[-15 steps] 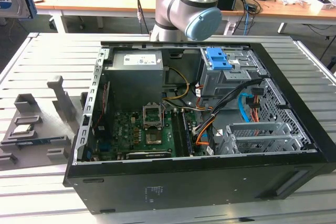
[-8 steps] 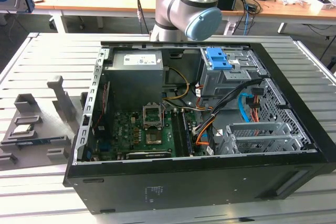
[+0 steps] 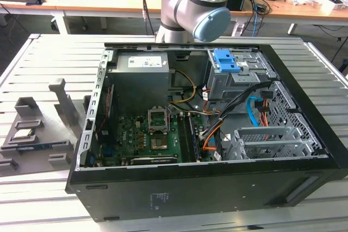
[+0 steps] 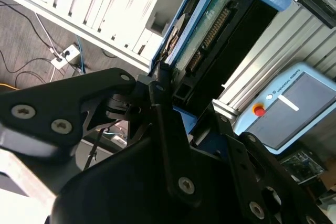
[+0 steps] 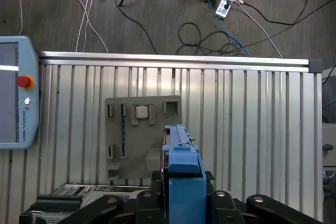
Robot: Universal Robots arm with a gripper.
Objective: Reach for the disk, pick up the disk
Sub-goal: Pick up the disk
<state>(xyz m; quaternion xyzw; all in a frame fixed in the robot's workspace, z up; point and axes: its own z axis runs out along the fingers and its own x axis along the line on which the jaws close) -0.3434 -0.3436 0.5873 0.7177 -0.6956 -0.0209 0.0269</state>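
The disk point(image 5: 181, 162) appears edge-on in the first wrist view, a thin metal drive with a blue plastic rail, held high above the slatted table. My gripper point(image 5: 181, 184) is shut on it, black fingers point(image 5: 215, 199) pressing from both sides. The second wrist view shows the disk's point(image 4: 207, 24) green circuit board and connector row inside the blue rail, with my gripper point(image 4: 160, 80) clamped on its near end. In the exterior view the arm's base and shoulder stand behind the open computer case point(image 3: 206, 134).
A grey fixture tray point(image 5: 131, 145) with a small square chip point(image 5: 142, 112) lies on the table point(image 5: 252, 129) far below; it also sits at the exterior view's left point(image 3: 38, 129). A blue caddy point(image 3: 225, 61) sits atop the case's drive cage. A teach pendant point(image 5: 16, 93) rests beside the table.
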